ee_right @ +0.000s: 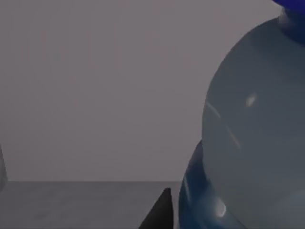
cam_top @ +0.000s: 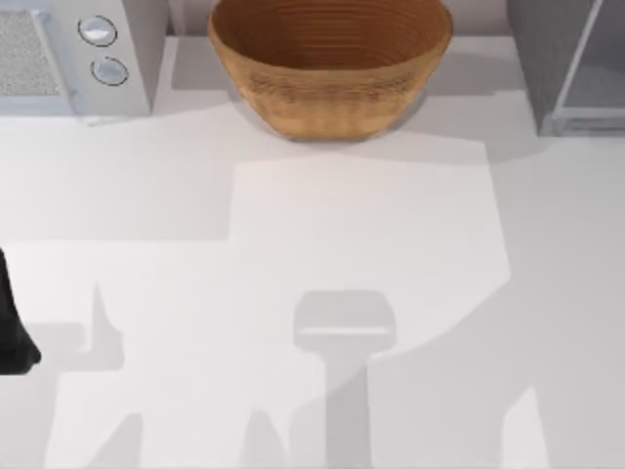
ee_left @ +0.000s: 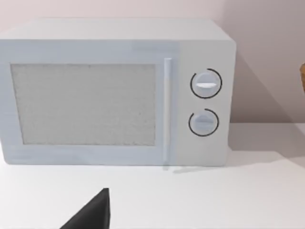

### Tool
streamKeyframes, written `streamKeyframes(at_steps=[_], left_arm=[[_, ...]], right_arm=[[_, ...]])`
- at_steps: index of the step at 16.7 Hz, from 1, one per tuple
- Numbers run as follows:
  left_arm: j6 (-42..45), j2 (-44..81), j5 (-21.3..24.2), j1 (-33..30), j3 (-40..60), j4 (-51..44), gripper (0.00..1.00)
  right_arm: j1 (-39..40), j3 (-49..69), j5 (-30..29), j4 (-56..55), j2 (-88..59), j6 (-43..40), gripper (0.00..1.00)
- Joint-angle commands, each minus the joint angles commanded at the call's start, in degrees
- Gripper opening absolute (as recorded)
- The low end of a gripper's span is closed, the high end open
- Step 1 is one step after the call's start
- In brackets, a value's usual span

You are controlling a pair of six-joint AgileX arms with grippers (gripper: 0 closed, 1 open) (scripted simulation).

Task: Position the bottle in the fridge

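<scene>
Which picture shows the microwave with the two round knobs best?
The left wrist view: the microwave faces the camera whole, door and both knobs. The top view catches just its knob corner at the table's back left.

Fridge (cam_top: 571, 68) and bottle (ee_right: 252, 143) edge-cropped

A white table (cam_top: 293, 254) fills the top view, crossed by grey shadows. At its far edge stand 3 things: a white-grey microwave (cam_top: 59, 59) with 2 round knobs (cam_top: 103, 51) at the left corner, a woven brown basket (cam_top: 330, 63) near the middle, and the grey fridge (cam_top: 571, 63) with its pale translucent door panel at the right corner, each well apart from the next. A dark part of the left arm (cam_top: 12, 332) juts in at the left edge.
</scene>
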State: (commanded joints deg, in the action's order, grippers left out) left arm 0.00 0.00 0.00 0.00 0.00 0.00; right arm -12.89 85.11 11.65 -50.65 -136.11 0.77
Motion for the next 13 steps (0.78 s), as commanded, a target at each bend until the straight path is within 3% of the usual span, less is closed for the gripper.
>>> streamKeyframes(at_steps=[9,13], left_arm=[[0.0,0.0,0.0,0.0,0.0,0.0,1.0],[0.0,0.0,0.0,0.0,0.0,0.0,1.0]], right_arm=[[0.0,0.0,0.0,0.0,0.0,0.0,0.98],[0.0,0.0,0.0,0.0,0.0,0.0,1.0]])
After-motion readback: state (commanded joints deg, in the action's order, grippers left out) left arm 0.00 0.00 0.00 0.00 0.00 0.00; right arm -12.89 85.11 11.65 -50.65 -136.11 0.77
